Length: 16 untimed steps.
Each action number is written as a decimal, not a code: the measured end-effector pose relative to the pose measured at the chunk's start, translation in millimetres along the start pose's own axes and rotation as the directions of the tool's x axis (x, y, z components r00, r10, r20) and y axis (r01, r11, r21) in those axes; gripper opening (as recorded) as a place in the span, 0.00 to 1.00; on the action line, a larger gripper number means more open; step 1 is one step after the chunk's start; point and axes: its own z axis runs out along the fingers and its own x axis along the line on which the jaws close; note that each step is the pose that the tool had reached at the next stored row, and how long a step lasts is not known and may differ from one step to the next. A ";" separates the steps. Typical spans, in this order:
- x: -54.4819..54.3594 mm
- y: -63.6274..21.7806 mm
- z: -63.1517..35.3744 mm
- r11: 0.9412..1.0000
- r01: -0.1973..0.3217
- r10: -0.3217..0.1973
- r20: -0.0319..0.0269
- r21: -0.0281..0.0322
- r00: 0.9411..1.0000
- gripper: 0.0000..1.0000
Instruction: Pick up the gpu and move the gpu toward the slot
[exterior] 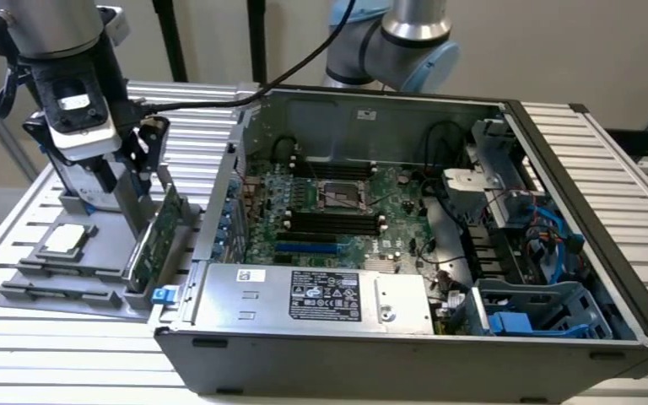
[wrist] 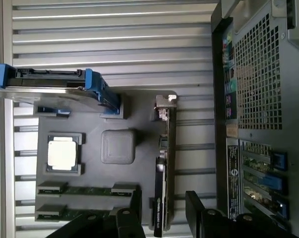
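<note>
- The arm's black two-fingered gripper (exterior: 132, 181) (wrist: 165, 206) hangs over the grey moulded parts holder (exterior: 31, 291) (wrist: 119, 124), which sits on the slatted aluminium table (exterior: 628, 169) (wrist: 114, 39) at the exterior view's left.
- Its jaws are spread wide. In the wrist view one black finger (wrist: 136, 203) stands on each side of the card, with a gap on both sides and nothing gripped.
- The gpu (exterior: 161, 236) (wrist: 164, 163), a thin green circuit-board card, stands on edge in the holder, just beside the outer wall of the open grey computer case (exterior: 391, 346) (wrist: 258, 99).
- The card's silver metal bracket (wrist: 165, 101) is at the end away from the fingers.
- The card is outside the case, apart from the green motherboard (exterior: 336, 211) lying inside it.
- Also on the holder, on the side of the card away from the case:
  - a square silver processor chip (exterior: 63, 239) (wrist: 62, 152);
  - two green memory sticks (exterior: 60, 272) (wrist: 85, 190);
  - a silver hard drive with blue rails (wrist: 55, 89).
</note>
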 end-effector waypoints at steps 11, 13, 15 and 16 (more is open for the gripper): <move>2.1 -0.5 19.9 1.000 0.000 0.000 0.003 0.000 1.000 0.48; 2.5 -0.7 23.6 1.000 0.000 0.000 0.005 0.001 1.000 0.48; 2.8 -0.8 27.2 1.000 0.000 0.000 0.006 0.001 1.000 0.48; 2.9 -0.8 29.2 1.000 0.000 0.000 0.007 0.001 1.000 0.48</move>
